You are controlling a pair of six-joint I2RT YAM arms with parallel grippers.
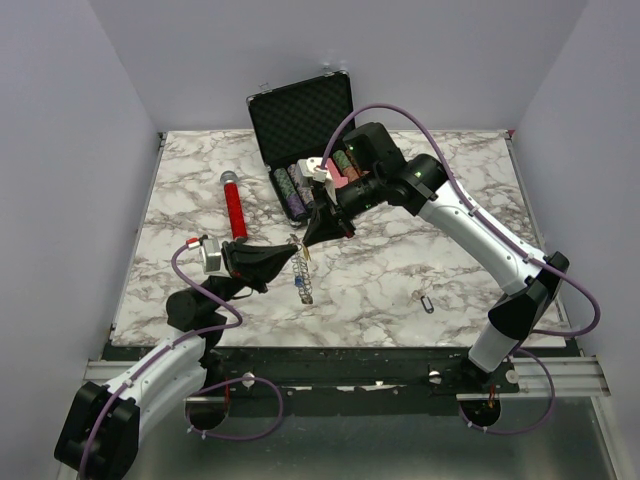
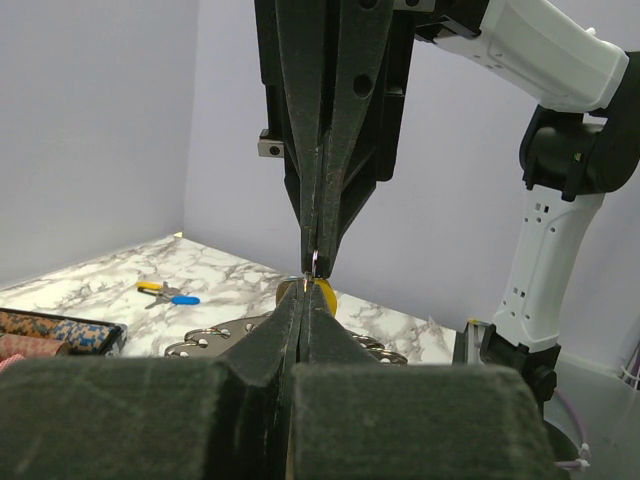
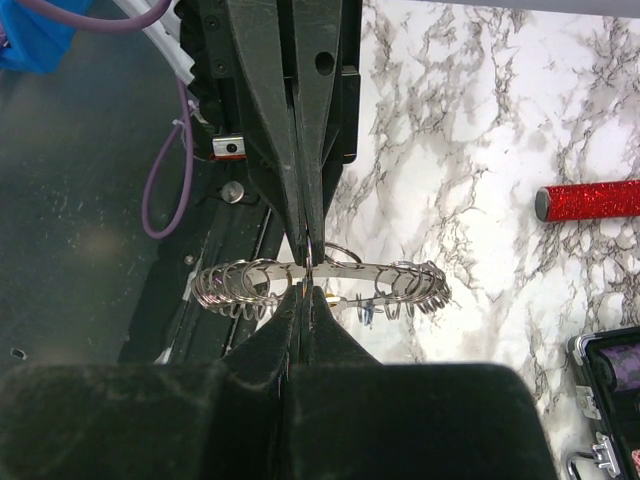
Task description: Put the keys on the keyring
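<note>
The keyring (image 1: 304,276), a silver band fringed with small rings, hangs edge-on between both grippers above the table's middle. My left gripper (image 1: 290,257) is shut on its band, as the right wrist view (image 3: 400,274) shows. My right gripper (image 1: 318,238) is shut tip to tip against the left one, pinching a thin small ring (image 2: 315,262) beside a yellow tag (image 2: 327,296). A blue tag (image 3: 365,312) hangs from the keyring. A black-tagged key (image 1: 427,302) lies to the right. Keys with yellow and blue tags (image 2: 165,293) lie on the table in the left wrist view.
A red glittery cylinder (image 1: 233,205) lies at the left. An open black foam-lined case (image 1: 300,120) holding patterned rolls (image 1: 292,190) stands at the back. The table's front edge and black rail (image 1: 330,355) run below the grippers.
</note>
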